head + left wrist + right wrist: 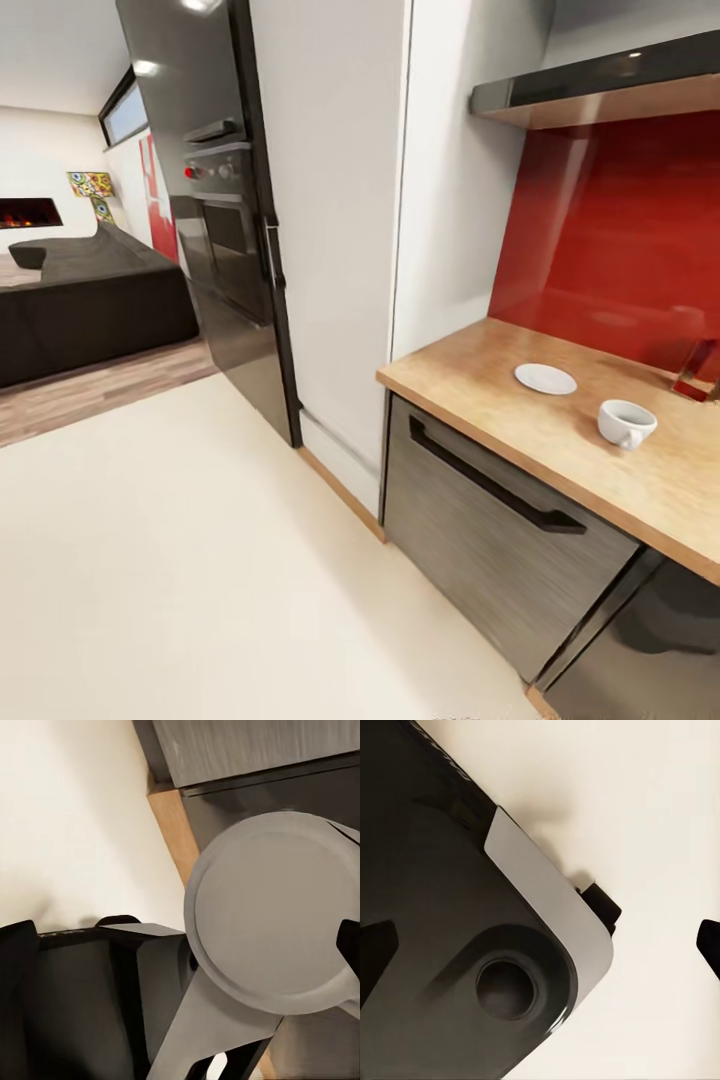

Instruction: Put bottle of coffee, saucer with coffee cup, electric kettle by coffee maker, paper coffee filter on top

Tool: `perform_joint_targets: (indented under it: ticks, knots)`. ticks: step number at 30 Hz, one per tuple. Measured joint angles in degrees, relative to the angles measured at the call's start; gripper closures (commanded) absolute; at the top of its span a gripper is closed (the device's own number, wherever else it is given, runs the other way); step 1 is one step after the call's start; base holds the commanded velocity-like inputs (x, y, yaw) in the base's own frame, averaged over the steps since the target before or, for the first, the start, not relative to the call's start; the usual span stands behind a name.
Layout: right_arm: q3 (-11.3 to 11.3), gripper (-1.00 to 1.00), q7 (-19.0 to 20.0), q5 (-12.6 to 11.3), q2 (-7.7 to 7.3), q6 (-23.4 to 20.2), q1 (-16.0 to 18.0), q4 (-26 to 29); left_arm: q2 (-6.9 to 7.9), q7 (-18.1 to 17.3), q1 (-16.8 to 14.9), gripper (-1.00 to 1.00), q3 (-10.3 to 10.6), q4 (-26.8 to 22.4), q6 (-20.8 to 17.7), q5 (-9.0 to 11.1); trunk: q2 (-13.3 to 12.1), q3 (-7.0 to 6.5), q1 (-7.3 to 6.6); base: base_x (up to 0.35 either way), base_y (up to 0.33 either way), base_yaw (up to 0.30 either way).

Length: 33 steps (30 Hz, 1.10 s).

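The light wood countertop [480, 385] runs along the right of the head view, over grey cabinet fronts. A small round white saucer [545, 378] lies flat on it near the red backsplash. The white coffee cup [626, 422] stands upright on the wood a short way from the saucer, apart from it, with its handle toward the front edge. In the left wrist view my left gripper [182, 949] is open, its dark fingertips [15, 945] far apart over my own grey and black body. My right gripper [544, 949] is open too, above the cream floor and my dark base.
A grey drawer with a long black handle [490, 485] sits under the countertop. A tall black oven tower [225, 220] and a white panel [330, 200] stand to the left. A thick black shelf [600, 85] hangs over the counter. A red object [695, 372] is at the right edge. A dark sofa [90, 300] is far left, beyond open cream floor [200, 560].
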<state>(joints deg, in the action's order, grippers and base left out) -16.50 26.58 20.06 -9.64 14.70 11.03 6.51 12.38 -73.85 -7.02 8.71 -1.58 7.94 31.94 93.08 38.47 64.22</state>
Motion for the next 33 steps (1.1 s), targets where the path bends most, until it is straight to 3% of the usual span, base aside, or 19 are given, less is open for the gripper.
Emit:
perform_joint_targets:
  ticks: [20,33]
  knots:
    - [0.00,-1.00,-0.02,0.00,0.00,0.00,0.00,0.00,0.00,0.06,0.00,-1.00,-0.05,0.00,-0.05,0.00,0.00,0.00,0.00,0.002,0.003,-0.271]
    - [-0.09,-1.00,-0.08,-0.06,0.01,-0.01,0.02,-0.02,0.01,0.02,0.02,-1.00,0.00,-0.02,-0.03,0.03,0.00,0.00,-0.02,0.151,0.219,-0.042]
